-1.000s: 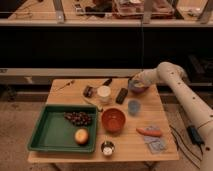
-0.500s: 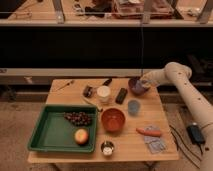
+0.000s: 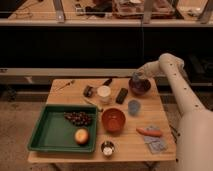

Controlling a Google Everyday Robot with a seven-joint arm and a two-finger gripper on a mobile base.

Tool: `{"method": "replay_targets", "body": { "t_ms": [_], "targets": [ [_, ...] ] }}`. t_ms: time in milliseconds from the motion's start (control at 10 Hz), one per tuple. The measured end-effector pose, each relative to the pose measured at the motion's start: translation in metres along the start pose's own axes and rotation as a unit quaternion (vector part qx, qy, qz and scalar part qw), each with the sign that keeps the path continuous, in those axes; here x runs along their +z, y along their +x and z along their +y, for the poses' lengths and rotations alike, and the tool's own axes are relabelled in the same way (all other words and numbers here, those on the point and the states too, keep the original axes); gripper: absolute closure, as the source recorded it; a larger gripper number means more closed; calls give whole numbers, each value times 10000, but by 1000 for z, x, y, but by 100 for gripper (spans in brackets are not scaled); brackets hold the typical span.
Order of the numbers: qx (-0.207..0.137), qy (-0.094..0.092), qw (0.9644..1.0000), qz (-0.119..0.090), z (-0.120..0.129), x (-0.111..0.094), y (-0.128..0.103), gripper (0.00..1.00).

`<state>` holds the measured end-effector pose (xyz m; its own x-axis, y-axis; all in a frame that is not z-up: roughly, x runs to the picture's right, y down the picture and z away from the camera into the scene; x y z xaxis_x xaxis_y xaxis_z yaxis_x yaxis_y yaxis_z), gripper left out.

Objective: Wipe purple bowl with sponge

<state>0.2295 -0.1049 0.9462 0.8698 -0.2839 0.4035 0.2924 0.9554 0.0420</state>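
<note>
wooden table point(image 3: 70, 89) before dark shelving, speckled floor point(image 3: 20, 117)

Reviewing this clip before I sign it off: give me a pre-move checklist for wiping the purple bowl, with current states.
1. Gripper over the purple bowl: ok.
2. Gripper shut: ok.
3. Sponge in the gripper: cannot tell, none visible.
4. Purple bowl upright on the table, near the far right corner: ok.
5. Blue cup and orange bowl apart from the purple bowl: ok.
6. Arm clear of the black remote: ok.
</note>
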Motion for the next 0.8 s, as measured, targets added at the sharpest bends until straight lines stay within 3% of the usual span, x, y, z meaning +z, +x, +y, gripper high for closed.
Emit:
{"method": "replay_targets", "body": {
  "t_ms": [400, 800],
  "targets": [
    [-298, -16, 9987, -424, -5, 24, -60, 100],
    [-398, 44, 9979, -507, 21, -5, -74, 100]
  ]
}}
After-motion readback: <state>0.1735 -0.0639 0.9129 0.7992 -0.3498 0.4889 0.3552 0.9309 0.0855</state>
